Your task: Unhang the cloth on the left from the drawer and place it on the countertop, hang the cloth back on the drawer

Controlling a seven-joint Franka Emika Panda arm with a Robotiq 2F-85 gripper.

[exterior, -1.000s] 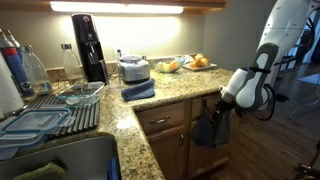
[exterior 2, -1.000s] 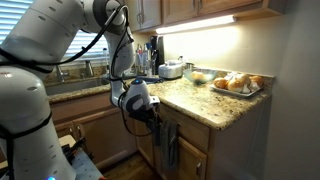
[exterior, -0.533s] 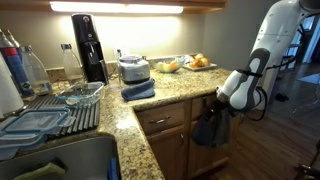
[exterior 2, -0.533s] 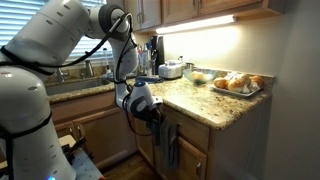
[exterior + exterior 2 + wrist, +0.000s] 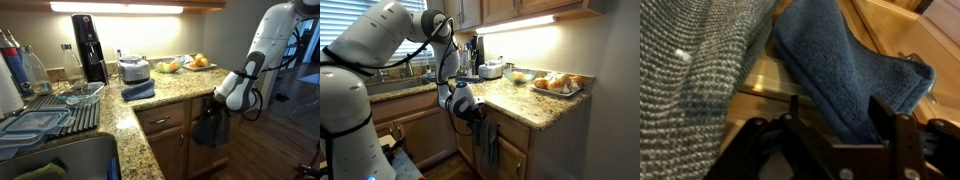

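Note:
The dark navy cloth (image 5: 210, 130) hangs from the wooden drawer (image 5: 162, 121) under the granite countertop (image 5: 178, 86). My gripper (image 5: 215, 102) is at the top of the hanging cloth, by the counter edge; it also shows in an exterior view (image 5: 477, 115). In the wrist view the blue cloth (image 5: 845, 60) lies between my spread fingers (image 5: 886, 118), and the gripper (image 5: 838, 108) is open around its fold. A greyer knitted cloth (image 5: 690, 80) hangs right beside it. A grey-blue cloth (image 5: 489, 146) shows below the gripper.
A lighter blue folded cloth (image 5: 138, 90) lies on the counter in front of a small appliance (image 5: 133, 69). A black soda maker (image 5: 89, 46), a dish rack (image 5: 60, 108), a sink (image 5: 60, 160) and a tray of food (image 5: 557, 84) stand further along.
The arm has shifted slightly toward the drawer, bringing the gripper closer onto the top of the hanging cloth. The cloth has not moved.

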